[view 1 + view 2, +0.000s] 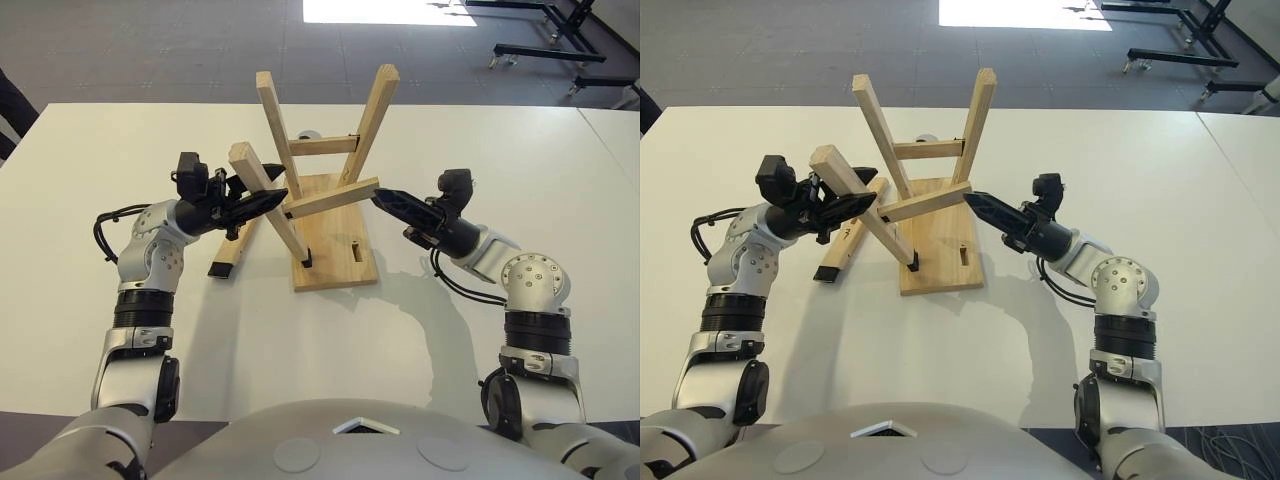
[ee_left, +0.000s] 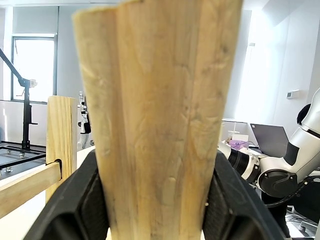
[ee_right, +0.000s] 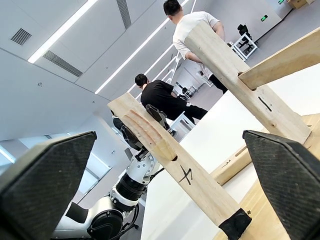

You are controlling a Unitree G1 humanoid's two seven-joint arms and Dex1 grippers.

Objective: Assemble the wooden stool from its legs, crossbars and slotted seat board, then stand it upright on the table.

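Observation:
The slotted seat board [image 1: 340, 262] lies flat on the table. Two legs [image 1: 372, 112] rise from it, tilted, joined by a crossbar [image 1: 322, 145]. A third leg [image 1: 245, 160] leans with its foot on the board, and my left gripper [image 1: 262, 203] is shut on its upper part; in the left wrist view the wood sits between the gripper's fingers [image 2: 80, 200]. A second crossbar [image 1: 335, 198] runs from this leg toward my right gripper [image 1: 385, 198], which stands open right at the bar's free end. Another leg [image 1: 228, 255] lies loose on the table beside the board.
A small pale object [image 1: 309, 134] sits on the table behind the stool parts. The white table [image 1: 520, 180] has free room on both sides. Black wheeled frames [image 1: 545, 50] stand on the floor beyond the far right edge.

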